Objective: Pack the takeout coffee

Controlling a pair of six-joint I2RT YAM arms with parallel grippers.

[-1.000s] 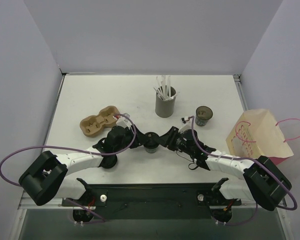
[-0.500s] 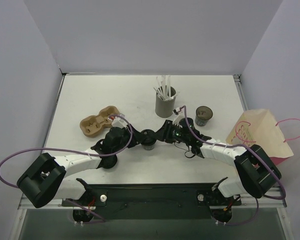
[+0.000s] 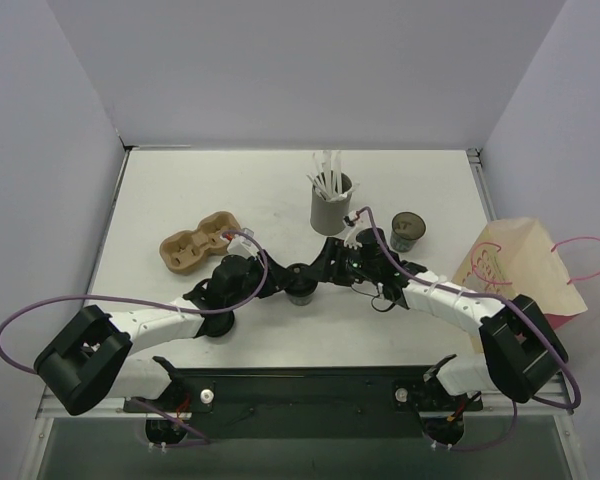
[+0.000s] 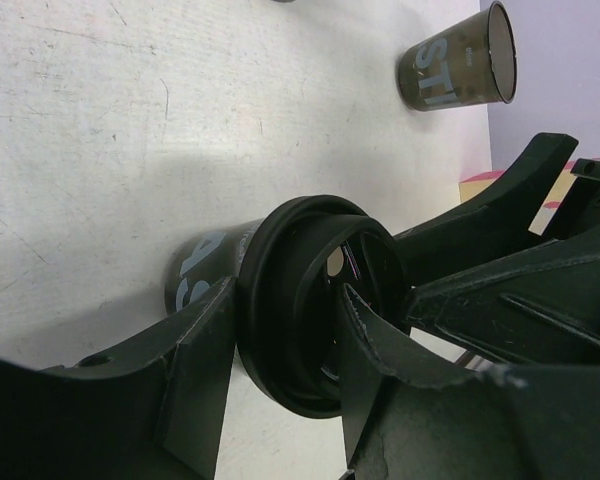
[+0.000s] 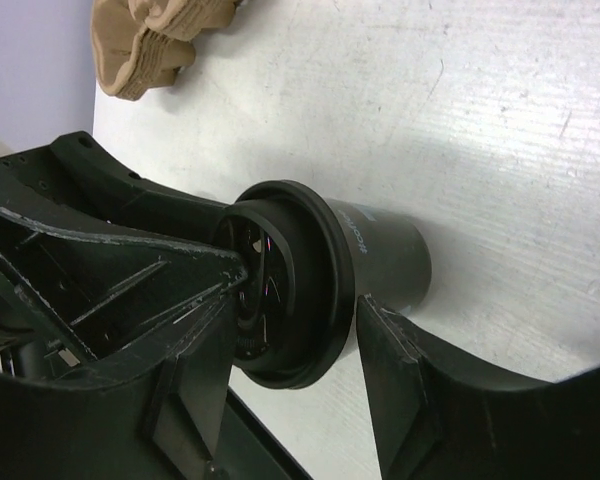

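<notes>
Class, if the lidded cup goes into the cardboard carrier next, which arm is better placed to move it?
Probably the left. The left end effector straddles the lidded cup, and the cardboard carrier lies on its side; the right end effector, also at the cup, would reach across.

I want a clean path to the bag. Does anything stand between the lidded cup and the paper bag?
Only the right arm itself lies along the line from the lidded cup to the paper bag. The open cup stands farther back, beside that line.

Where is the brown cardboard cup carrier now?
Top view: the brown cardboard cup carrier lies left of centre, left of the grey cylindrical straw holder.
</notes>
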